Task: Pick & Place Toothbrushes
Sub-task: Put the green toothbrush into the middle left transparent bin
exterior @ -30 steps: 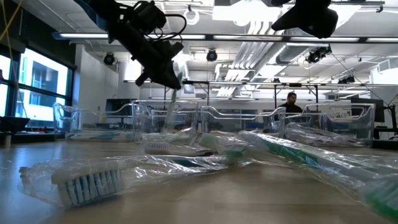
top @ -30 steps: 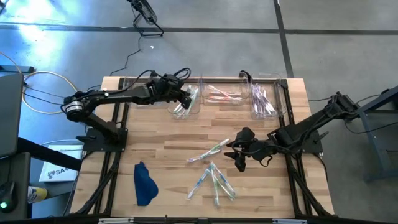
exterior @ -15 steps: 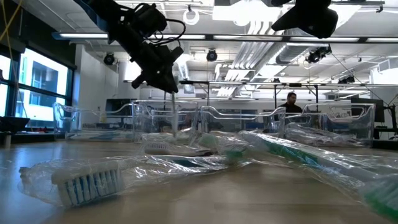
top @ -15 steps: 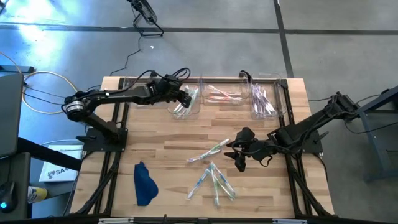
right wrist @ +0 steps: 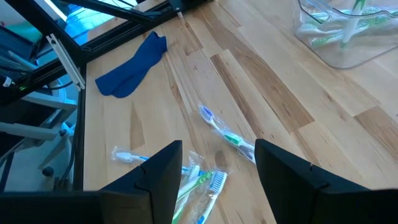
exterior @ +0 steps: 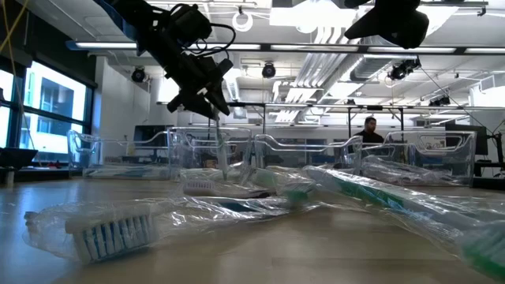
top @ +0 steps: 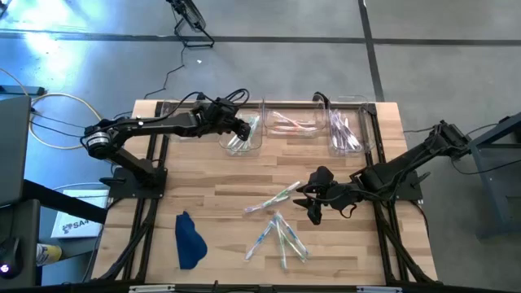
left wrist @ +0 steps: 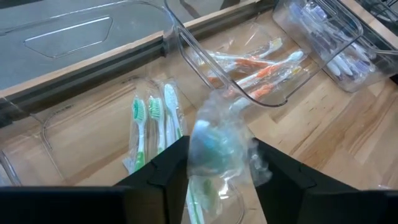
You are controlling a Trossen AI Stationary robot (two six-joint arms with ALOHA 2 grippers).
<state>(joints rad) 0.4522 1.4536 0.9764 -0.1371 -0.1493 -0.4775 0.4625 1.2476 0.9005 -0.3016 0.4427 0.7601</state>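
a green-handled wrapped toothbrush [left wrist: 214, 149] is seen between the spread fingers of the left gripper [top: 242, 131], directly above the second clear bin [top: 259, 146] from the left at the table's far edge. the wrapper is blurred in the left wrist view, so it cannot be told with certainty whether it is falling or only loosely touched; it appears to be released. other green toothbrushes [left wrist: 152, 124] already lie in that bin. the next bin [top: 291, 133] to the right holds orange-pink ones and the right bin [top: 368, 122] holds pale purple ones.

the loose toothbrushes [top: 279, 232] are scattered on the wooden table [top: 220, 195] near its front middle, one more [top: 275, 198] lying just beside the right gripper [top: 313, 205], whose fingers are spread and empty above the boards.

the step in hand is judged to be the drop of a sorted brush into its bin. the next move calls for the left gripper to be lifted clear of the bin's rim before it is swung back toward the pile, and for a brush of a chosen colour to be pinched across its slippery wrapper.

open room is found between the bins and the pile. a blue cloth [top: 189, 240] lies near the front left, well apart from the pile. the bins stand close together, so little margin is left sideways.
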